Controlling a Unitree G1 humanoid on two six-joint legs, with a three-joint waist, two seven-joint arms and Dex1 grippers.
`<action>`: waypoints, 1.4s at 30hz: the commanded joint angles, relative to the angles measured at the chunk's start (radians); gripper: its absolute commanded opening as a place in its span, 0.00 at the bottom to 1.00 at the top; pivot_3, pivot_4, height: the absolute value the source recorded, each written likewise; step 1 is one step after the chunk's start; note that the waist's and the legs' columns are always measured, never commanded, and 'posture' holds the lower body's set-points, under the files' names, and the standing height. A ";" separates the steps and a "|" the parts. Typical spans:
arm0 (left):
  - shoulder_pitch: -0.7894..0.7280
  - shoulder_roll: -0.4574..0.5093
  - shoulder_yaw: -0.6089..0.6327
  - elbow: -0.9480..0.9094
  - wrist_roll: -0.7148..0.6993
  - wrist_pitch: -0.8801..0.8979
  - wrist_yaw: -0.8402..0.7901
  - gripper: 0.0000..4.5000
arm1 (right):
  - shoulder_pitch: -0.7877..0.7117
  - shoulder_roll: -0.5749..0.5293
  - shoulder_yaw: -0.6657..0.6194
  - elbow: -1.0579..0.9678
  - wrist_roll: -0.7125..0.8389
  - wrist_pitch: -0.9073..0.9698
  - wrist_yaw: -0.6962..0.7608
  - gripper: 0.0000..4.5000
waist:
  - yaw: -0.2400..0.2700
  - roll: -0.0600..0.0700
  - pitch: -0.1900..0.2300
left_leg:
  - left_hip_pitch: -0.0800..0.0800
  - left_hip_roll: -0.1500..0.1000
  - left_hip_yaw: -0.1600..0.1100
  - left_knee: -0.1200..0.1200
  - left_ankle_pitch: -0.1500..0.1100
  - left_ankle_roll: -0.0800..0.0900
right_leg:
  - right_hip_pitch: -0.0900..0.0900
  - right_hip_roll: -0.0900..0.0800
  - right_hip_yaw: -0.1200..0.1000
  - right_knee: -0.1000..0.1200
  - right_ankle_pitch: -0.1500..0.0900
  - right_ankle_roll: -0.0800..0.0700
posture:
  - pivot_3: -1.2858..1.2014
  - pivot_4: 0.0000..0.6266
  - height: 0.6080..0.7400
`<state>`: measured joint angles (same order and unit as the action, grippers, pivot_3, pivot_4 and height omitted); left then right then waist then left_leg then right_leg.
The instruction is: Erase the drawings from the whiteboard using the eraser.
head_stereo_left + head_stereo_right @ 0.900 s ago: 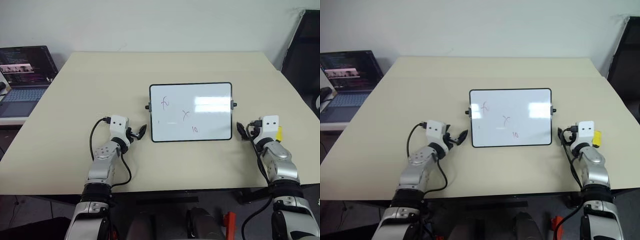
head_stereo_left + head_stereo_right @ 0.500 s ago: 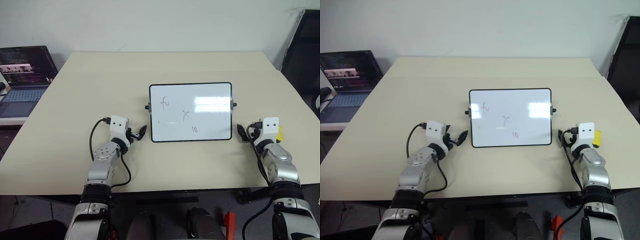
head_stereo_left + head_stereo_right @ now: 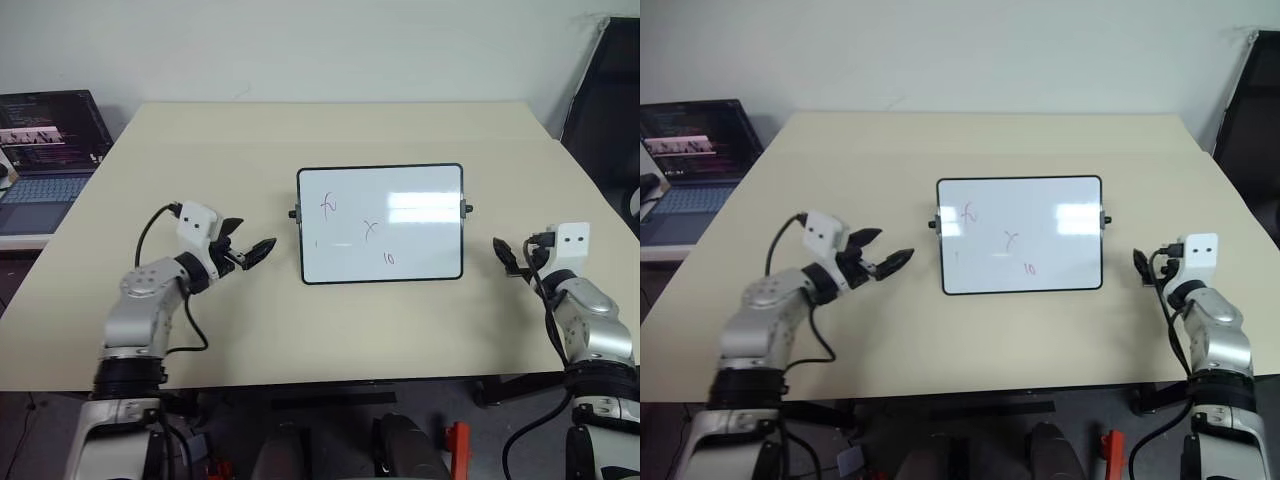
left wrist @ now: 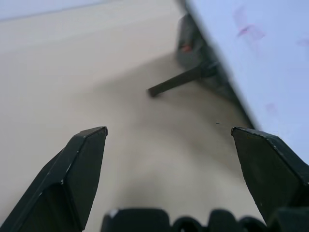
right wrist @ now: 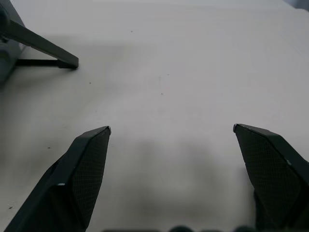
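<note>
Arms wider apart; laptop [image 3: 45, 150] far-left.

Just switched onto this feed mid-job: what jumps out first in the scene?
The whiteboard propped at the middle of the tan table, with thin drawings on its left and lower face. Either side of it hover the left gripper and right gripper, both open and empty. An open laptop sits off the table's far left edge.
</note>
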<state>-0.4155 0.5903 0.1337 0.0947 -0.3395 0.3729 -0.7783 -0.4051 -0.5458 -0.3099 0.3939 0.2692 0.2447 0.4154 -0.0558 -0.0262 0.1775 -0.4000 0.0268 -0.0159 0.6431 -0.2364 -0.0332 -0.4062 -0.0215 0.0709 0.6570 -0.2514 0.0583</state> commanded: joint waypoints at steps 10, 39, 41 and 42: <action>-0.082 -0.115 -0.198 -0.308 -0.152 0.213 -0.084 1.00 | -0.028 -0.184 -0.109 0.050 0.054 0.187 0.030 0.99 | 0.013 -0.001 0.001 | 0.000 0.000 0.000 0.001 0.000 0.000 | 0.001 0.000 0.000 -0.001 0.000 0.001 | 0.52 0.24 1.00; -0.063 -0.185 -0.223 -0.264 -0.106 0.177 0.001 1.00 | -0.094 -0.156 -0.039 0.213 -0.009 0.194 -0.006 0.62 | 0.000 -0.001 0.001 | 0.000 0.000 0.000 0.001 0.000 0.000 | 0.001 0.001 0.001 -0.001 -0.001 0.000 | 0.52 0.24 1.00; -0.062 -0.185 -0.222 -0.262 -0.104 0.174 -0.001 1.00 | -0.096 -0.152 -0.046 0.213 -0.005 0.192 -0.013 0.48 | 0.000 -0.001 0.001 | 0.000 0.000 0.000 0.001 0.000 0.000 | 0.001 0.001 0.001 -0.001 -0.001 0.000 | 0.52 0.24 1.00; -0.061 -0.184 -0.222 -0.261 -0.103 0.174 -0.002 1.00 | -0.096 -0.150 -0.047 0.210 -0.003 0.191 -0.013 0.39 | 0.000 -0.001 0.001 | 0.000 0.000 0.000 0.001 0.000 0.000 | 0.001 0.001 0.001 -0.001 -0.001 0.000 | 0.52 0.24 1.00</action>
<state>-0.4729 0.4075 -0.0962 -0.1529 -0.4438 0.5693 -0.7761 -0.4904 -0.6917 -0.3351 0.6164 0.2595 0.4552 0.4089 -0.0559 -0.0274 0.1783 -0.3999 0.0266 -0.0157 0.6440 -0.2364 -0.0331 -0.4056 -0.0207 0.0717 0.6563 -0.2519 0.0581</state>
